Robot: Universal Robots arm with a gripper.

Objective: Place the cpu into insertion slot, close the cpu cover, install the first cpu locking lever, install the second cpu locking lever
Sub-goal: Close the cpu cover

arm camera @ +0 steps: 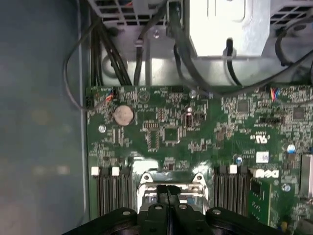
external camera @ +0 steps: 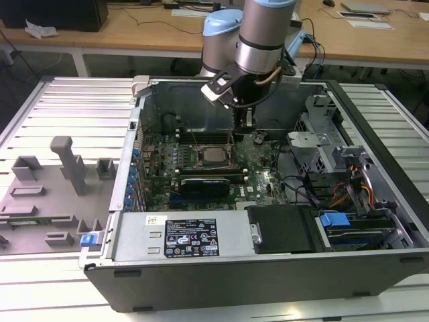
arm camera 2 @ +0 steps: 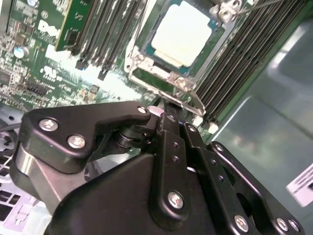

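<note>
The cpu [arm camera 2: 183, 34] lies flat in the insertion slot [external camera: 202, 154]. Its pale top lies uncovered beside the frame of the cpu cover [arm camera 2: 166, 79], which stands open at the socket's edge. The gripper [arm camera 2: 165, 111] hangs just off one edge of that frame with its black fingers pressed together. I cannot tell whether the tips touch the cover's projecting metal tab.

In the exterior view the gripper [external camera: 245, 124] stands at the side of the socket toward the exterior view's right, inside the open computer case [external camera: 144, 114]. Long black memory slots [arm camera 2: 244, 54] flank the socket closely on two sides, leaving little margin there.

Past one edge of the green motherboard [arm camera: 166, 132] lies bare case metal [arm camera: 39, 122], which is open room. Past another edge, black cables [arm camera: 105, 54] and a drive cage [external camera: 315, 144] crowd in.
</note>
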